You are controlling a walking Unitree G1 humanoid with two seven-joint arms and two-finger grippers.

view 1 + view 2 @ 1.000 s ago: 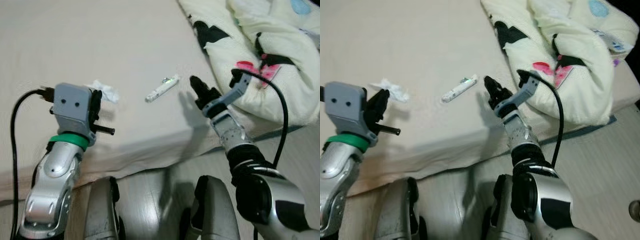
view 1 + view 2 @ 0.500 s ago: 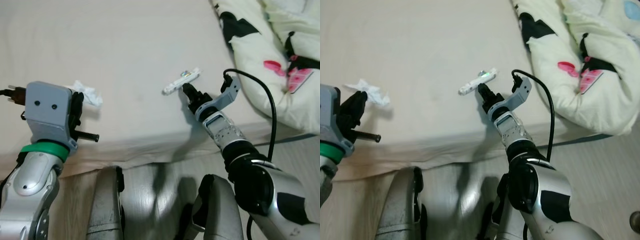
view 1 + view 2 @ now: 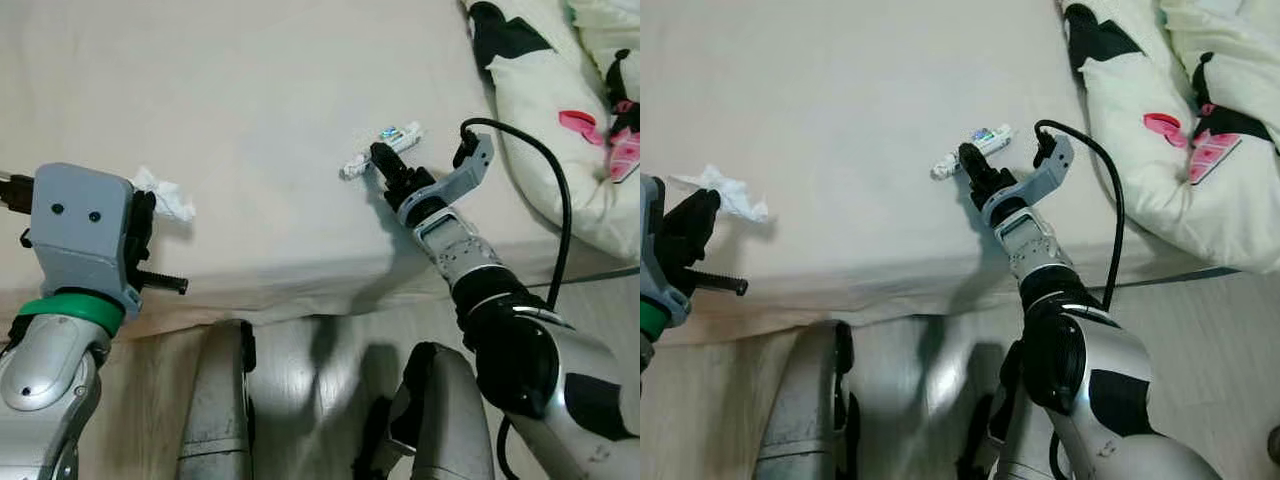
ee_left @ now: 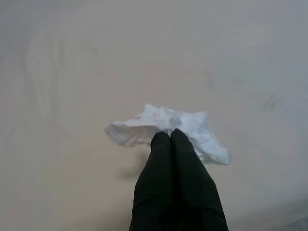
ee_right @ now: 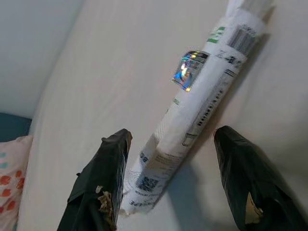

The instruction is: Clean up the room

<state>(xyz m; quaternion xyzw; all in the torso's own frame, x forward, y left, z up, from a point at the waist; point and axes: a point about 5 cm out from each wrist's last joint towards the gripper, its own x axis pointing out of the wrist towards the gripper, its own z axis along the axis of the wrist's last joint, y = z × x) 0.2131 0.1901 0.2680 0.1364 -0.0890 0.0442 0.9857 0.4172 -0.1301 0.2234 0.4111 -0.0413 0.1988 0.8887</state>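
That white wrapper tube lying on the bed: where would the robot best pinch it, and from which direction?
Probably across its narrow middle. The white wrapper tube lies flat on the bed, long and thin, so fingers closing on its two long sides from above would likely hold best. The right gripper is already open, one finger on each side of the crumpled lower end.
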